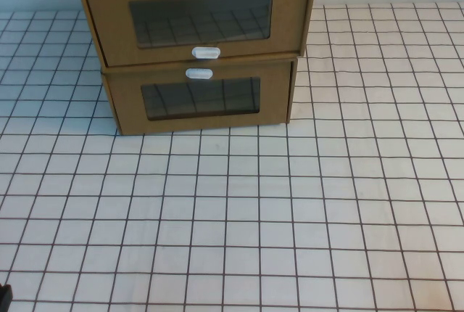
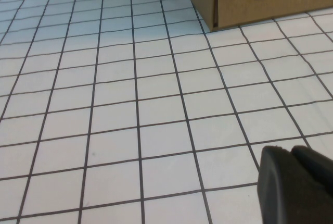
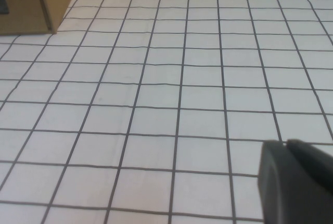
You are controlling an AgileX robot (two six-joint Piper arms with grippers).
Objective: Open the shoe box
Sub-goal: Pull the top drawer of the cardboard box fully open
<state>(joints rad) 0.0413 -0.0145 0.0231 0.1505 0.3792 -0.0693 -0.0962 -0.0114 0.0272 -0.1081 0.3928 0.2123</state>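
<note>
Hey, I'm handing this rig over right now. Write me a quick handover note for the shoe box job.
Grippers: left gripper shut, empty, hovering over the table, well short of the boxes. Right gripper likewise shut, empty, over bare table.
Things: upper box stacked on lower box at the table's far side; white upper handle and lower handle face the robot.
Done: nothing; both fronts closed.
Left: reach a handle, grip it, pull the front open.
</note>
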